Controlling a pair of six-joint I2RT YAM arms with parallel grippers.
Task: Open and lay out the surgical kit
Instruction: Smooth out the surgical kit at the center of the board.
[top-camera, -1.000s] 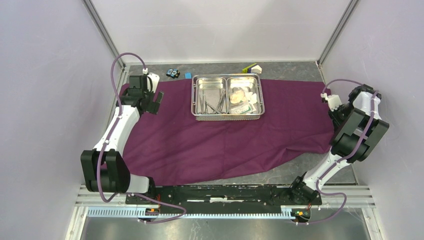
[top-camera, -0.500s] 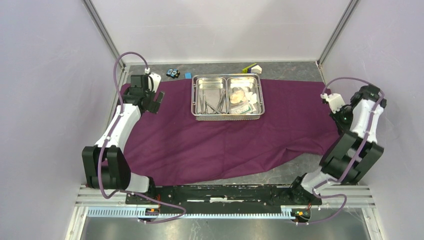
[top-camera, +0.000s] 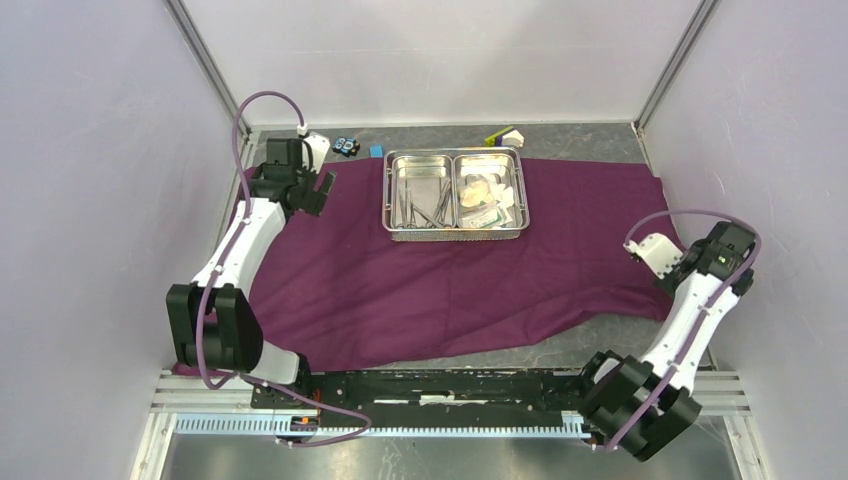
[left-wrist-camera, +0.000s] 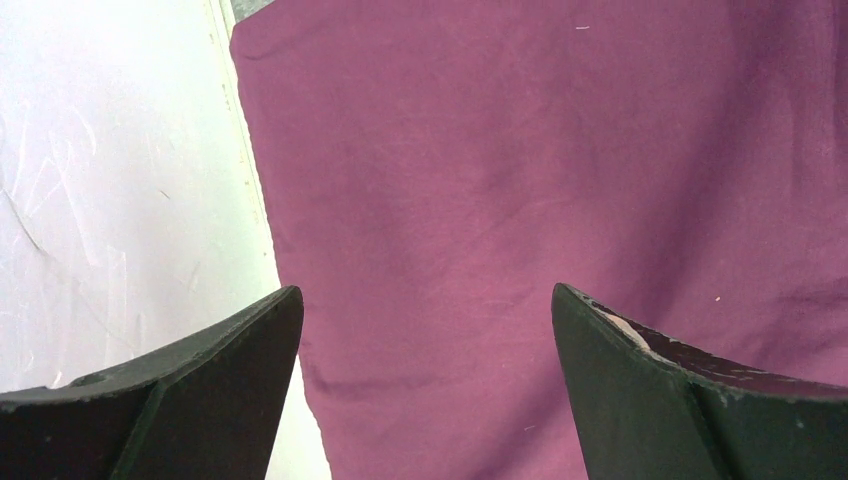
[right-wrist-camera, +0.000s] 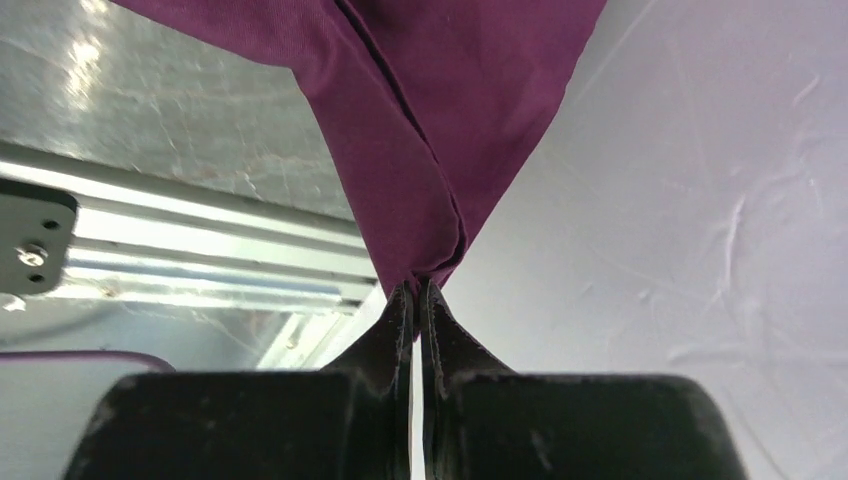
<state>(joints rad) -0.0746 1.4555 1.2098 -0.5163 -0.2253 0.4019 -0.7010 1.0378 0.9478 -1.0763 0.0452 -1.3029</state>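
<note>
- My right gripper (right-wrist-camera: 417, 290) is clamped tight, its two fingers pressed together with a folded corner of the purple cloth (right-wrist-camera: 440, 120) pinched between the tips.
- In my right wrist view the fold rises from the fingertips as a creased ridge. Bare grey table (right-wrist-camera: 170, 110) lies to its left and the pale side wall to its right.
- From above, this grip sits at the cloth's right edge, close to the right wall and nearer than the tray.
- My left gripper (left-wrist-camera: 425, 292) is spread as wide as it goes and holds nothing. Both dark fingers hang above the cloth's far-left part, beside the left wall.
- Under the left fingers the cloth lies flat and smooth, its left edge running along the foot of the wall.
- The cloth covers most of the table from left wall to right. Its far edge is nearly straight, and its near edge slants, coming closest to my bases on the left.
- The steel tray (top-camera: 455, 236) stands on the far middle of the cloth, upright, with two compartments side by side.
- Slim metal instruments (top-camera: 420, 208) lie in the left compartment. White gauze (top-camera: 478, 187) and packets lie in the right one, too small to tell apart.
- Beyond the cloth, on bare table at the far edge, sit a small blue block (top-camera: 376, 151) and a yellow-green and white piece (top-camera: 503, 135).
</note>
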